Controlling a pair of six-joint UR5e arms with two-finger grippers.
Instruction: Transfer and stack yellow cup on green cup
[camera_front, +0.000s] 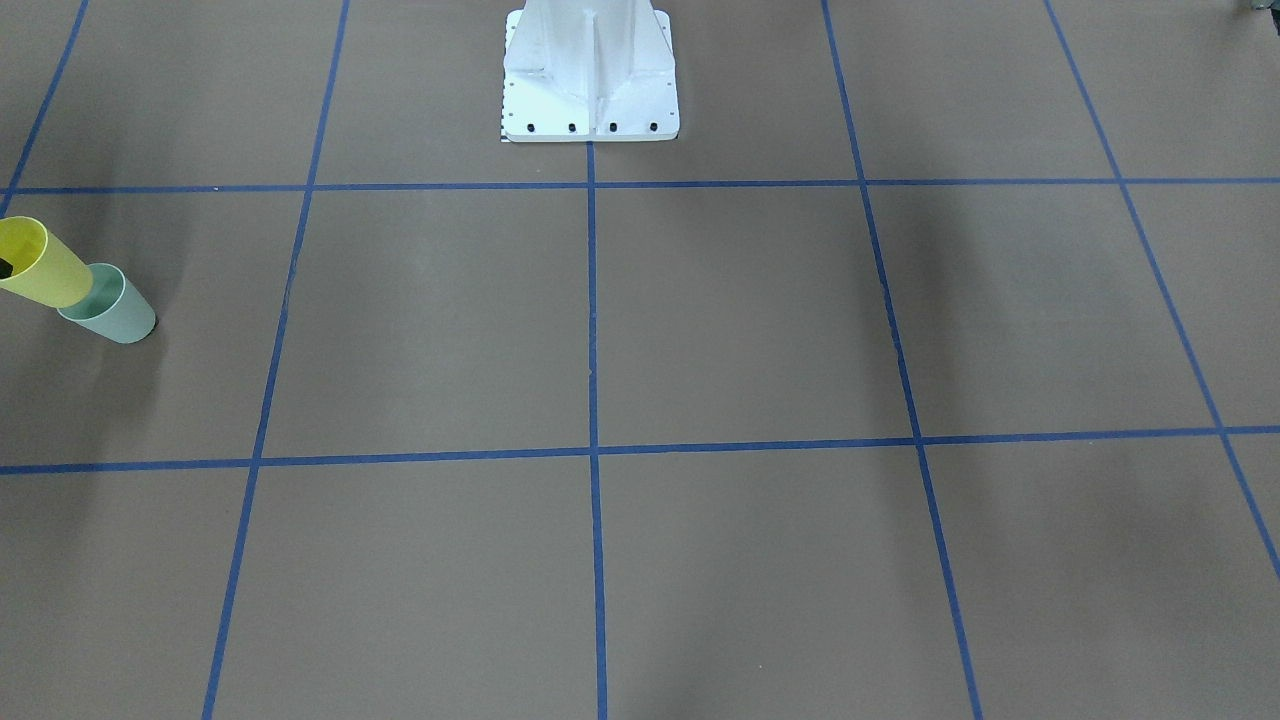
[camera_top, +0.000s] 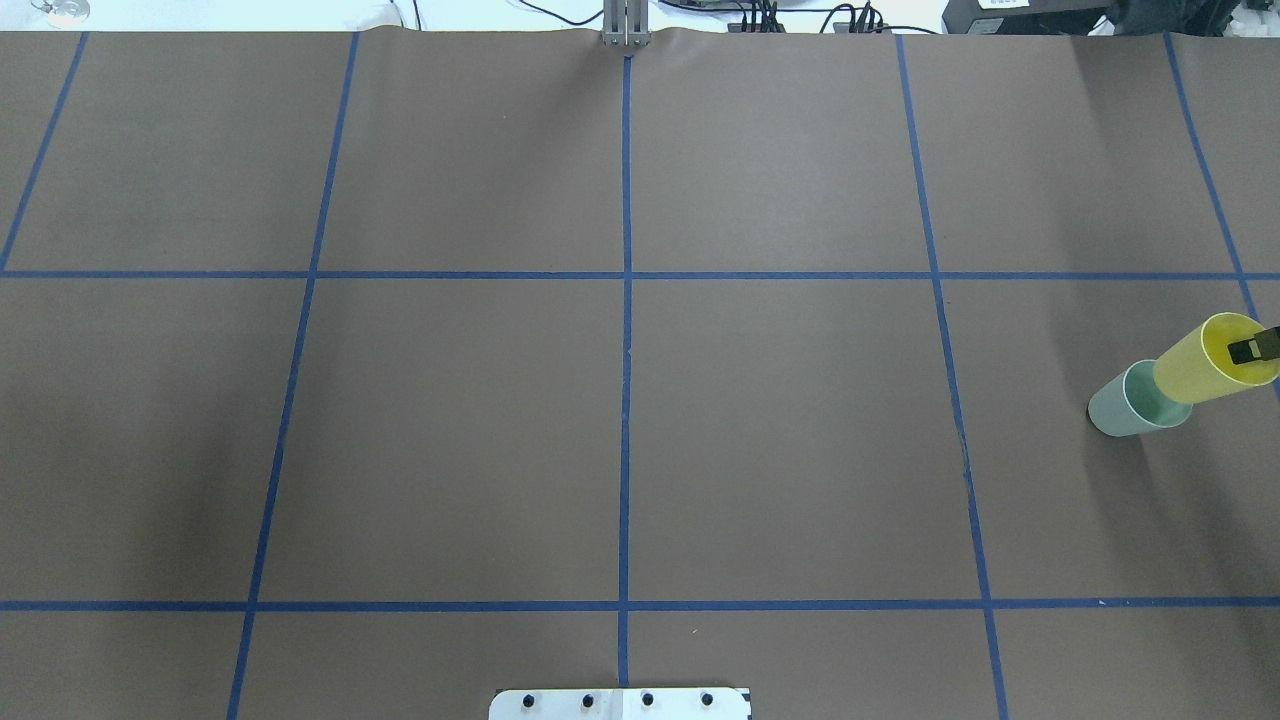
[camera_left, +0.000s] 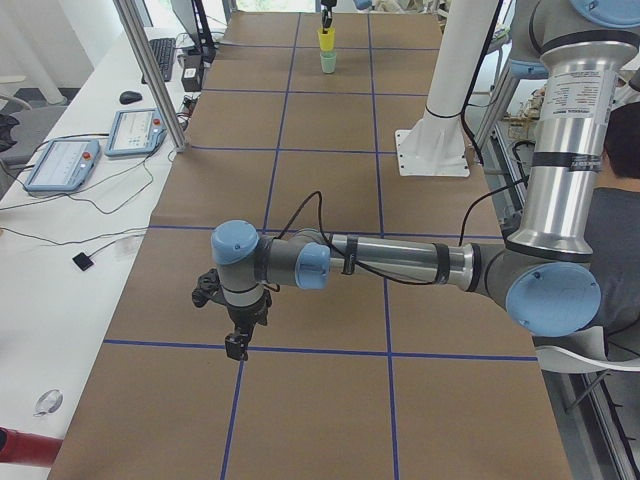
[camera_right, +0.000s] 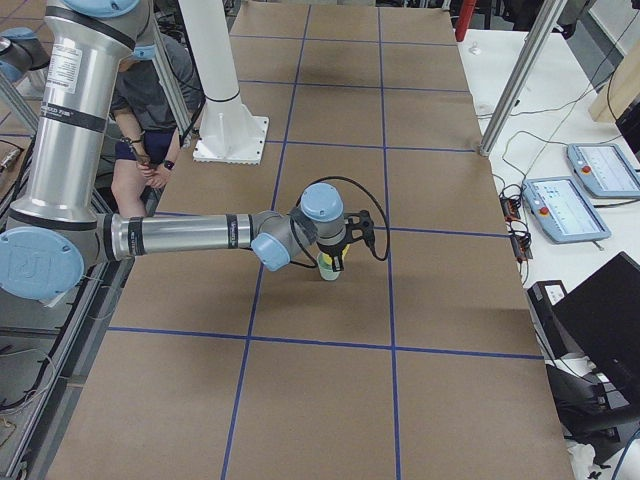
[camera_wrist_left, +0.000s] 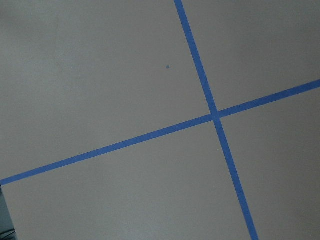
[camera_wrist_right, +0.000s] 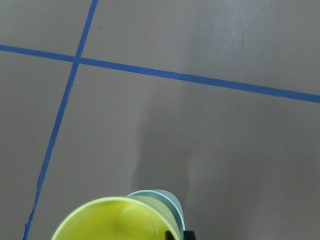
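The yellow cup (camera_top: 1205, 365) hangs upright at the table's far right, its base at the rim of the green cup (camera_top: 1128, 402), which stands on the table. My right gripper (camera_top: 1255, 348) is shut on the yellow cup's rim, with one finger inside it. The front view shows the yellow cup (camera_front: 40, 262) over the green cup (camera_front: 112, 305). The right wrist view shows the yellow cup (camera_wrist_right: 115, 220) with the green rim (camera_wrist_right: 167, 196) just behind it. My left gripper (camera_left: 237, 345) hovers high over a tape crossing at the table's left end. I cannot tell whether it is open or shut.
The white robot base (camera_front: 590, 80) stands at the middle of the table's robot-side edge. Blue tape lines (camera_top: 626, 300) divide the brown table into squares. Control tablets (camera_left: 62, 165) and metal posts (camera_left: 150, 70) line the operators' side. A person (camera_right: 150, 110) sits near the base.
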